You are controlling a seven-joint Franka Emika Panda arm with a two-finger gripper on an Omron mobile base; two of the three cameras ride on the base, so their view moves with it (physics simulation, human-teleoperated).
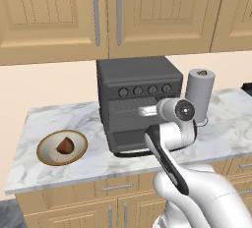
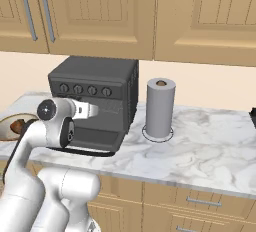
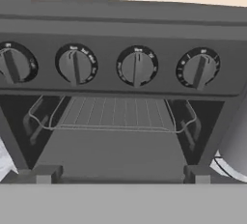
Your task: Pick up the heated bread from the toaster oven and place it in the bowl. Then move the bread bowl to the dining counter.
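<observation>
Toaster oven (image 1: 135,101) stands in the middle of the left base view, on the marble counter (image 1: 231,124), with its door dropped open toward the lower edge of the frame. In the hand view its four knobs (image 3: 137,66) run across the upper half, and the wire rack (image 3: 113,114) sits below them in the open cavity; no bread can be made out on the rack. The gripper (image 3: 120,174) hangs straight in front of the opening, its two dark fingertips (image 3: 41,174) set wide apart at the lower left and lower right, with nothing between them. At the lower left of the left base view a bowl (image 1: 62,147) rests on the counter and holds a dark brown chunk (image 1: 65,146). A grey paper-towel roll (image 2: 160,107) stands upright right of the oven, in the centre of the right base view.
</observation>
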